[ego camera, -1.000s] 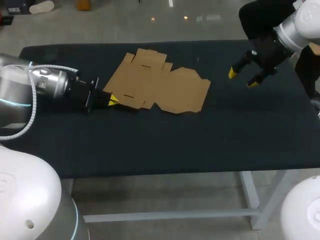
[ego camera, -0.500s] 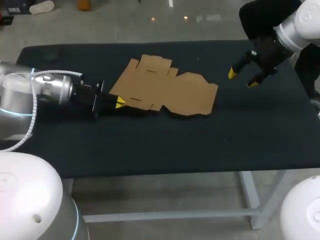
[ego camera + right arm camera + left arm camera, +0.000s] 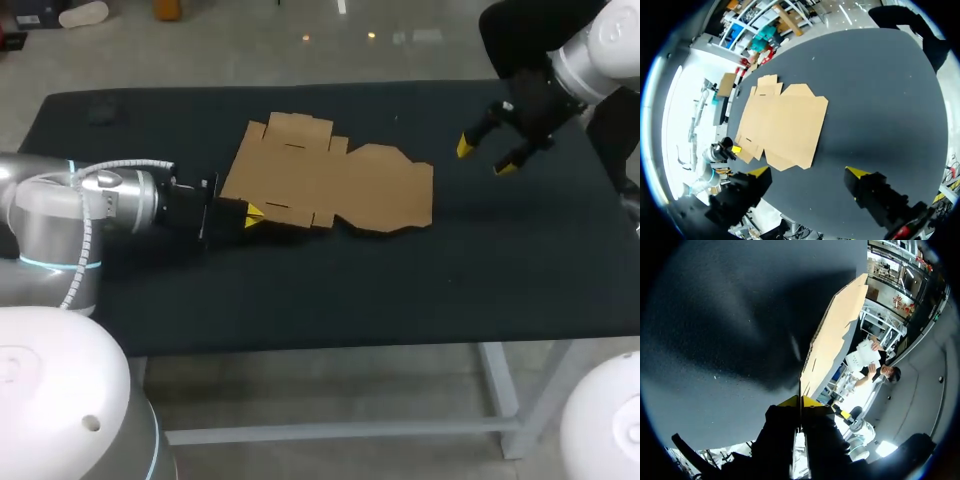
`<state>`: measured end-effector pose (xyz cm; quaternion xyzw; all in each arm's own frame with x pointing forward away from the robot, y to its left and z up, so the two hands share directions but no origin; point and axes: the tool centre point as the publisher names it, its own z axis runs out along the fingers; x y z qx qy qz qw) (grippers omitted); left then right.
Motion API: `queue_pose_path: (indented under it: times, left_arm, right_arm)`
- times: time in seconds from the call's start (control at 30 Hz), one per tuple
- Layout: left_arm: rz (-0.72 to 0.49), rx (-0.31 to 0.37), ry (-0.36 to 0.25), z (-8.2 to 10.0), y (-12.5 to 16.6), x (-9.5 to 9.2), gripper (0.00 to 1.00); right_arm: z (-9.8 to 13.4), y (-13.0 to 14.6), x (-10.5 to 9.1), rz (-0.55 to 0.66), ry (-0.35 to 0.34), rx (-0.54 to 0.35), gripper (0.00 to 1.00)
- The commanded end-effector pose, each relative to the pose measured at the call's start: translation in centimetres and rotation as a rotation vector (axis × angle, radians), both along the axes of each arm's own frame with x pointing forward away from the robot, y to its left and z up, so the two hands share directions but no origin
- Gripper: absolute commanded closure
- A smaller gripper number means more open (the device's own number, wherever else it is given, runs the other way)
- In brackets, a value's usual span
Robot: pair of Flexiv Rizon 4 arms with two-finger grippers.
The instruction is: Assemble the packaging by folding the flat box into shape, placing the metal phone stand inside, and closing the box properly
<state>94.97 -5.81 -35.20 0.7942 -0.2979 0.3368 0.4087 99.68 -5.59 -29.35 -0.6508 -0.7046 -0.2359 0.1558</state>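
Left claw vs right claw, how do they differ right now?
Left claw is shut, yellow tips pinched on the near left edge of the flat cardboard box; right claw is open and holds nothing. Left claw sits low at the table surface; right claw hangs above the table's far right part, apart from the box. Both have two yellow-tipped fingers.

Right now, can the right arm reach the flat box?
Probably yes: the right gripper hangs open over bare table beside the flat box, nothing lies between them, and the left gripper is at the opposite edge.
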Motion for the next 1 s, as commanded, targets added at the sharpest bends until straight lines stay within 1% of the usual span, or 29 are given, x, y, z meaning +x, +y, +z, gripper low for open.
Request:
queue_pose_path:
  times: [0.03,0.07,0.13,0.17,0.23,0.33,0.4,0.47,0.57,0.6,0.63,0.67,0.7,0.73,0.77,0.83,0.87,0.93,1.0]
  left_arm:
    - [0.360,0.295,-0.097,0.4,-1.2,-1.0,1.00]
    - [0.370,0.300,-0.101,0.4,-1.4,-1.1,1.00]
    - [0.434,0.325,-0.109,0.3,-1.7,-1.3,1.00]
    - [0.455,0.326,-0.106,0.1,-1.9,-1.3,1.00]
    - [0.503,0.309,-0.097,-0.3,-1.9,-1.2,1.00]
    - [0.544,0.271,-0.072,-0.9,-1.8,-0.9,1.00]
    - [0.553,0.244,-0.052,-1.3,-1.6,-0.8,1.00]
    - [0.540,0.234,-0.032,-1.7,-1.6,-0.6,1.00]
    - [0.508,0.242,-0.012,-2.0,-1.9,-0.5,1.00]
    - [0.493,0.243,-0.010,-2.0,-2.0,-0.5,0.94]
    - [0.480,0.235,-0.006,-1.9,-2.0,-0.6,0.68]
    - [0.470,0.240,0.002,-1.9,-2.0,-0.6,0.50]
    - [0.460,0.237,0.004,-1.8,-2.1,-0.7,0.19]
    - [0.445,0.237,0.014,-1.8,-2.1,-0.8,0.00]
    - [0.440,0.241,0.019,-1.8,-2.1,-0.9,0.00]
    - [0.402,0.226,0.042,-1.5,-1.9,-1.2,0.00]
    - [0.396,0.235,0.043,-1.4,-1.9,-1.4,0.00]
    - [0.352,0.213,0.060,-1.1,-1.6,-1.8,0.00]
    - [0.325,0.225,0.080,-0.7,-1.4,-2.2,0.00]
  right_arm:
    - [0.0,0.0,-0.1,0.001,-0.001,0.002,0.00]
    - [0.0,0.0,-0.1,0.001,-0.001,0.002,0.00]
    - [0.0,0.0,-0.1,0.001,-0.001,0.002,0.00]
    - [0.0,0.0,-0.1,0.001,-0.001,0.002,0.00]
    - [0.0,0.0,-0.1,0.001,-0.001,0.002,0.00]
    - [0.0,0.0,-0.1,0.001,-0.001,0.002,0.00]
    - [0.0,0.0,-0.1,0.001,-0.001,0.002,0.00]
    - [0.0,0.0,-0.1,0.001,-0.001,0.002,0.00]
    - [0.0,0.0,-0.1,0.001,-0.001,0.002,0.00]
    - [0.0,0.0,-0.1,0.001,-0.001,0.002,0.00]
    - [0.0,0.0,-0.1,0.001,-0.001,0.002,0.00]
    - [0.0,0.0,-0.1,0.001,-0.001,0.002,0.00]
    - [0.0,0.0,-0.1,0.001,-0.001,0.002,0.00]
    - [0.0,0.0,-0.1,0.001,-0.001,0.002,0.00]
    - [0.0,0.0,-0.1,0.001,-0.001,0.002,0.00]
    - [0.0,0.0,-0.1,0.001,-0.001,0.002,0.00]
    - [0.0,0.0,-0.1,0.001,-0.001,0.002,0.00]
    - [0.0,0.0,-0.1,0.001,-0.001,0.002,0.00]
    - [0.0,0.0,-0.1,0.001,-0.001,0.002,0.00]
